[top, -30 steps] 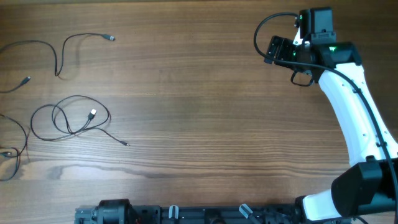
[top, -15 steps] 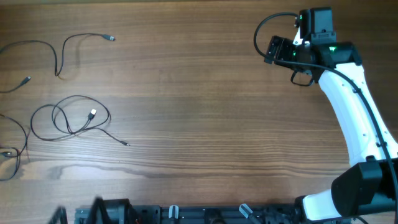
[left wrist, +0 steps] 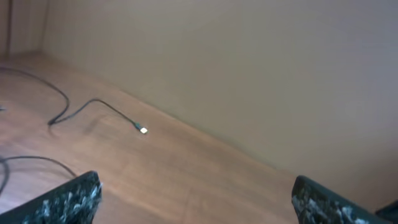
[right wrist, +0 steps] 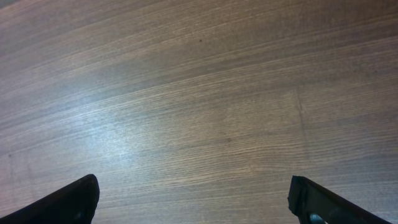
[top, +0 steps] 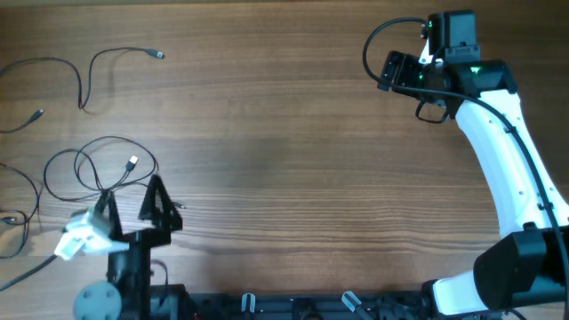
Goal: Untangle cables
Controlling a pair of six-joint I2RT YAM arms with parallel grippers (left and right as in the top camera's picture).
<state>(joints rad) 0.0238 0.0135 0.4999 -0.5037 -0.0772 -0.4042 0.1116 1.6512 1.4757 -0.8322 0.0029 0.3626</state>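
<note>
Several thin black cables lie loose at the table's left. A looped cable (top: 98, 169) with a pale plug (top: 132, 163) lies just beyond my left gripper (top: 132, 204), which is open and holds nothing; its fingers block the overhead view of the loop's lower strand. Another cable (top: 87, 82) curves at the far left and ends in a plug (top: 160, 55). More strands (top: 20, 123) run off the left edge. The left wrist view shows a cable (left wrist: 93, 103) with a bright plug (left wrist: 143, 130) ahead of that gripper (left wrist: 199, 202). My right gripper (top: 393, 69) stays open at the far right, over bare wood (right wrist: 196, 199).
The wooden table (top: 293, 142) stretches between the two arms. The right arm's white links (top: 498, 151) run down the right side, with its own thick black cable (top: 378, 40) looping above the gripper. A plain wall (left wrist: 261, 62) rises behind the table's far edge.
My left arm has come up into view from the bottom edge and now hovers high above the table, short of the looped cable. The right arm and the cables have not moved.
</note>
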